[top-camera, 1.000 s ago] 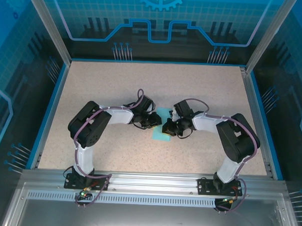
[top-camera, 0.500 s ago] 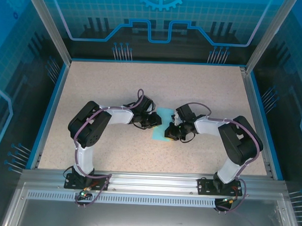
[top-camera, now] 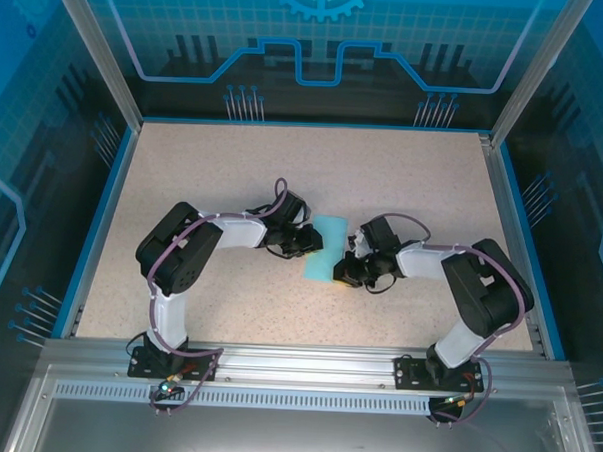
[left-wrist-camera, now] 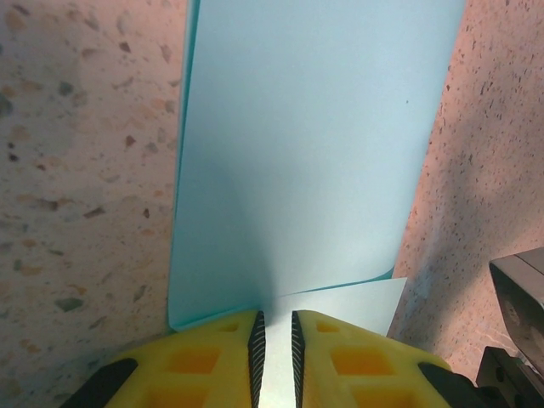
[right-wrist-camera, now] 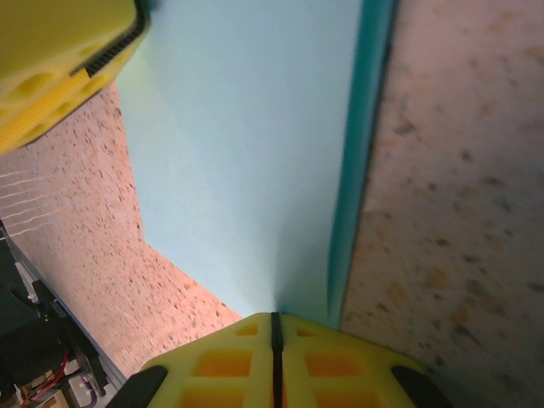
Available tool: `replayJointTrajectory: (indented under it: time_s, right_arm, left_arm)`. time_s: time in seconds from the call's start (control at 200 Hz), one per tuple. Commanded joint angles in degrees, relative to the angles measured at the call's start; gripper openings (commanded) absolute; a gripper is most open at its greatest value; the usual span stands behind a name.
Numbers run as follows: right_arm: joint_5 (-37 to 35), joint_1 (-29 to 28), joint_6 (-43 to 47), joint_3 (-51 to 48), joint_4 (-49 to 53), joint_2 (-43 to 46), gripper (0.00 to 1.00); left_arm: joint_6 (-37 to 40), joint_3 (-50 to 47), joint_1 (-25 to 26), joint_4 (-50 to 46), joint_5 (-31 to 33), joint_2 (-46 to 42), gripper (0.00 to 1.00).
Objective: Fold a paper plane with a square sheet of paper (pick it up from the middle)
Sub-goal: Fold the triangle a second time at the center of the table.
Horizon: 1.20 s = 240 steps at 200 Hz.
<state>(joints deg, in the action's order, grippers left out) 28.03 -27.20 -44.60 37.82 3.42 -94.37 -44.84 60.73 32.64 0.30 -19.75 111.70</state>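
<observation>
The left claw [left-wrist-camera: 274,344] has its ribbed yellow fingers a narrow slit apart. The near edge of the thin light-cyan paper sheet [left-wrist-camera: 306,153] runs into that slit, so the claw looks pinched on it. The right claw [right-wrist-camera: 274,340] is pressed together to a single dark seam, and the sheet's opposite edge meets the tips there with shading that converges as if nipped.

Ahead of each claw the sheet lies smooth, matte and flat. It reads as a long oblong rather than a square. Just right of the left claw's tips a paler under-layer peeks out past a softly rounded corner, so there are two layers that do not quite line up. Beside the right claw a darker teal strip runs along the sheet's edge, likely a fold or its shadow.

My reading is that one lengthwise half-fold is made and is being held or aligned. There is no pointed nose, no angled corner folds and no wings, so most of the plane is left to do.

Around the sheet lies the speckled beige stone-look table top [top-camera: 234,173], hard and faintly grainy.
</observation>
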Motion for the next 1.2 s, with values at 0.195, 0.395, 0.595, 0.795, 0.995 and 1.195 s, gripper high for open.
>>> replayJointTrajectory:
  time_s: [0.195, 0.395, 0.595, 0.795, 0.995, 1.195]
  right_arm:
    - [-2.19, 1.01, 0.43, -0.81, 6.03, -0.6, 0.07]
    - [-0.65, 1.01, -0.11, 2.85, 5.67, 3.24, 0.08]
    - [0.58, 0.85, -0.79, 4.21, 3.05, -0.92, 0.08]
    - [-1.0, 0.73, -0.19, 2.87, 3.51, -4.46, 0.07]
    - [-2.28, 0.66, -0.81, 1.31, 3.03, -4.34, 0.07]
    - [-2.79, 0.48, -2.25, 1.02, 1.76, -3.97, 0.06]
  left_arm:
    - [1.13, -0.18, 0.02, -3.73, 1.9, 1.79, 0.2]
    - [0.98, -0.17, 0.02, -3.47, 1.64, 1.68, 0.2]
    - [0.89, -0.14, 0.05, -3.61, 1.55, 1.48, 0.21]
    - [0.92, 0.3, 0.0, -3.7, 1.08, 0.95, 0.21]
    - [4.24, 3.32, 0.05, -7.21, -0.46, -2.97, 0.25]
    - [0.92, 1.67, 0.35, -6.11, -2.59, -7.08, 0.12]
